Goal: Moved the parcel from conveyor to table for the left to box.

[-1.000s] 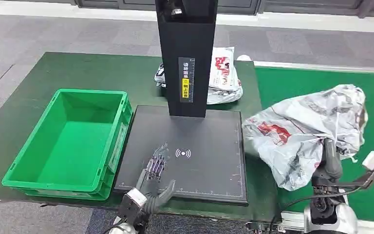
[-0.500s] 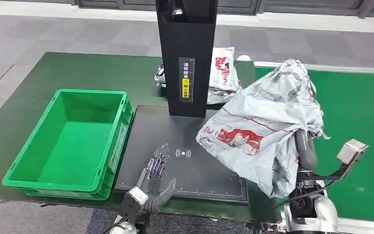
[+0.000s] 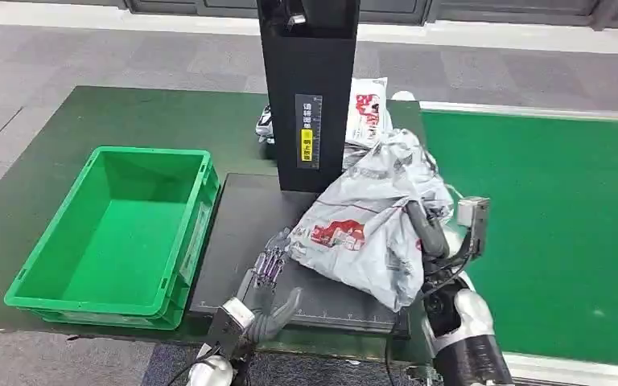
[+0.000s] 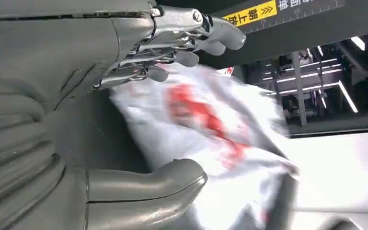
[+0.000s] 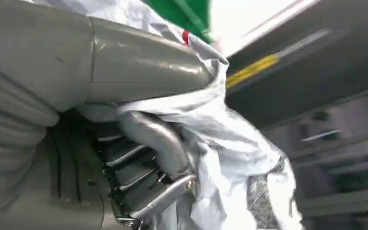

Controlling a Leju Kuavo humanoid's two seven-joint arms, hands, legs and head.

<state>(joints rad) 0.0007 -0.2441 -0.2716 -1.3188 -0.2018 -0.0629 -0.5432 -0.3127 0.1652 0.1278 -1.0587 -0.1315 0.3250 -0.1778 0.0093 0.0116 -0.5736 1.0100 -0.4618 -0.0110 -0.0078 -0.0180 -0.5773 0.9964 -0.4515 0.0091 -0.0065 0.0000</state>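
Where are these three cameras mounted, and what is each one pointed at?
Head view: high on the body, looking down at the parcel, black pad, green crate; both arms enter from below.
Left wrist view: behind the open left hand, facing the parcel.
Right wrist view: behind the right hand gripping it.
All three share the parcel.

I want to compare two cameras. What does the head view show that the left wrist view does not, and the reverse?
Head view alone: the green crate, the green conveyor, the right hand gripping the grey parcel, a second parcel behind the black post.
Left wrist view alone: the left hand's thumb from close up.
Both: the parcel, the post's yellow label, the open left hand.
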